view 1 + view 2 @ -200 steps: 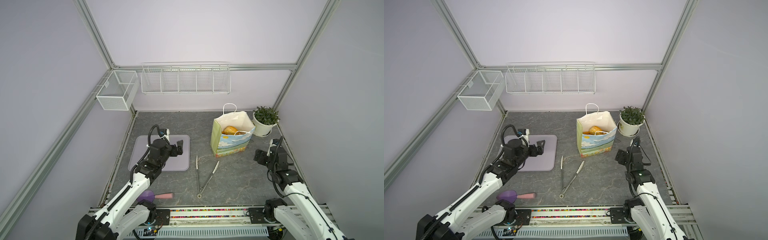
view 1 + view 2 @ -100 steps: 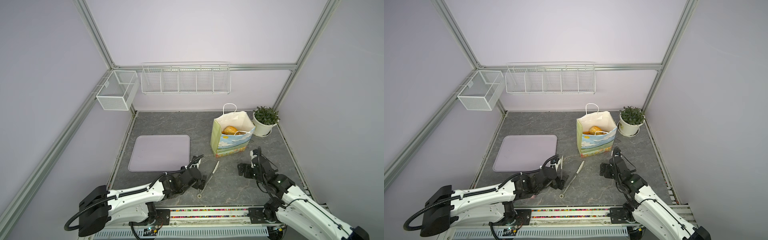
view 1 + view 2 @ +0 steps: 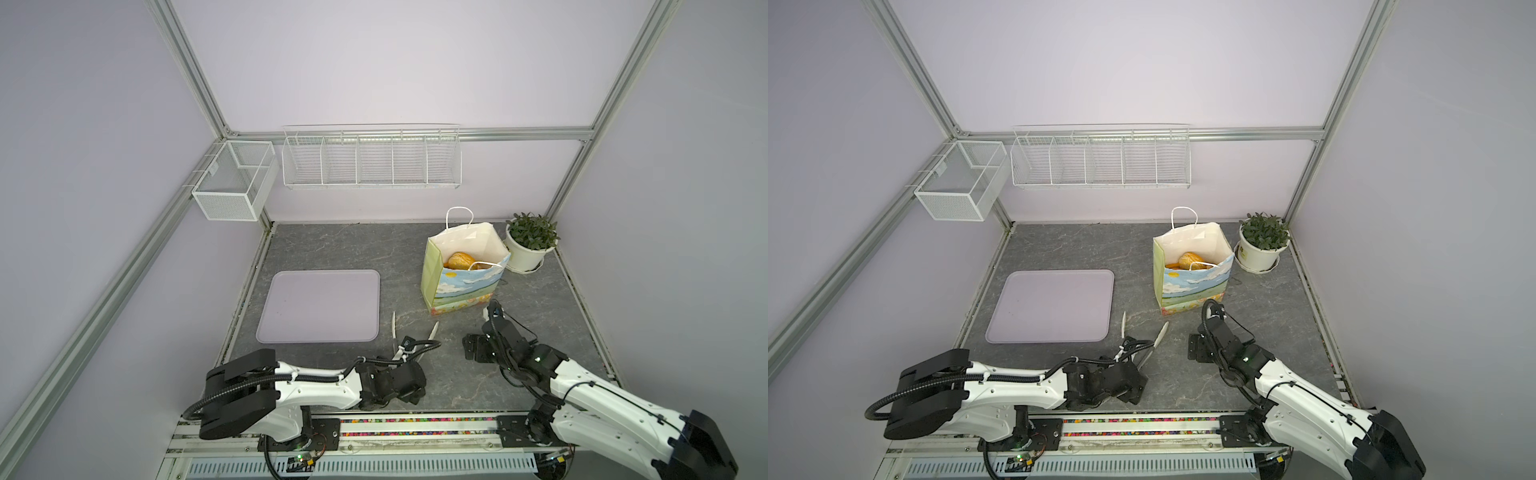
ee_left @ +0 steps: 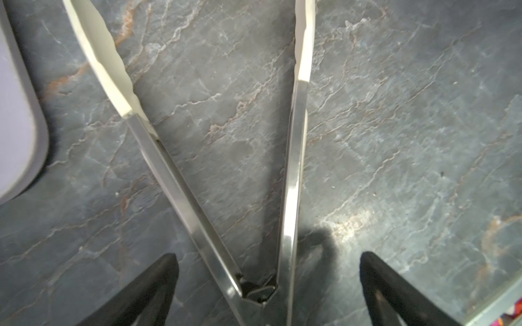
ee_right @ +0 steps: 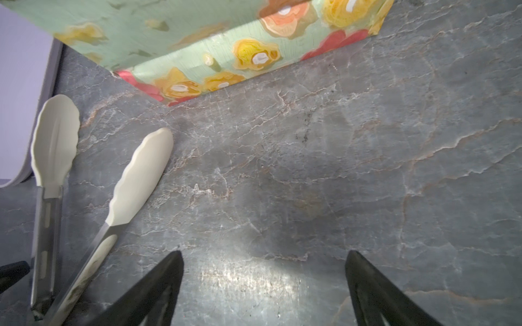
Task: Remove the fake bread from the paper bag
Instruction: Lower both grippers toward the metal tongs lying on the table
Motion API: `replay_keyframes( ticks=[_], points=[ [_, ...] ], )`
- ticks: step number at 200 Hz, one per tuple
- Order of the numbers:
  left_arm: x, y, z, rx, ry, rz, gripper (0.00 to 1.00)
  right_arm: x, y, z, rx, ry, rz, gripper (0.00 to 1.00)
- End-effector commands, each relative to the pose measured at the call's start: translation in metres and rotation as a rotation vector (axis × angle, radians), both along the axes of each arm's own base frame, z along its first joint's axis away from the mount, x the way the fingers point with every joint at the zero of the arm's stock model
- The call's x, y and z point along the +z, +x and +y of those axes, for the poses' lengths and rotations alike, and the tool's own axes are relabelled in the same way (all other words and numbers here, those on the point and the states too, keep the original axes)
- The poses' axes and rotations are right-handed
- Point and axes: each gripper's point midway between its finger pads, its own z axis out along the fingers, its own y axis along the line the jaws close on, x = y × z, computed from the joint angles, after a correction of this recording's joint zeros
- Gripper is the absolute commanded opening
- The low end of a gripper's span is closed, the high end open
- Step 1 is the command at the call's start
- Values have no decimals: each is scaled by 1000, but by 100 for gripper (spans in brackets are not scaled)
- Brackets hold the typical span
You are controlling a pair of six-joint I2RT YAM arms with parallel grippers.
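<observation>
We are reading the table [image 3: 332, 245] as a clock face, with 12 at the back wall. At about 1 o'clock the paper bag [image 3: 461, 286] is standing upright with its mouth open and its white inside showing. The fake bread [image 3: 459, 261] is sitting inside it, below the rim. In both top views we are seeing a rounded golden-orange loaf, and in a top view more orange bread [image 3: 1173, 266] is showing just beside it. One cord handle [image 3: 459, 216] is standing up at the bag's back rim, and the other is drooping over the front rim across the bread.

At 2 o'clock, just beside the bag, a potted plant [image 3: 530, 245] is standing in its white pot. At 9 o'clock a lilac tray [image 3: 320, 307] is lying flat. On the back wall a wire rack [image 3: 372, 162] with five compartments is hanging, and a mesh basket [image 3: 232, 187] is hanging at the 10 o'clock corner.

Near 6 o'clock the tongs [image 4: 183, 183] are lying open in a V, their white tips pointing toward 12. The left gripper [image 4: 268, 255] is hovering with its jaws spread wide on either side of the tongs' hinge end. Neither finger is touching the tongs, and it is gripping nothing. At about 4 o'clock the right gripper [image 5: 265, 252] is also gaping wide over bare table and carrying nothing. The bag's flowered bottom corner is lying ahead of it, apart from its fingers.
</observation>
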Motion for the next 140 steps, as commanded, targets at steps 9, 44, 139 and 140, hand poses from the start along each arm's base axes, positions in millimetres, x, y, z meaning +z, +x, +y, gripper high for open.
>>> replay_keyframes(
  ticks=[9, 44, 139, 140],
  points=[
    [-5, 8, -10, 51, -3, -21, 99, -5, 1, 0, -22, 2, 0, 91],
    [-4, 21, -2, 121, 42, -79, 79, -1, 0, 3, -7, 21, -11, 91],
    [39, 28, 1, 118, -99, -144, 4, 52, -2, 43, 193, 195, -108, 93],
    [40, 28, 1, 120, -104, -144, 4, 52, -2, 44, 197, 198, -109, 93]
  ],
)
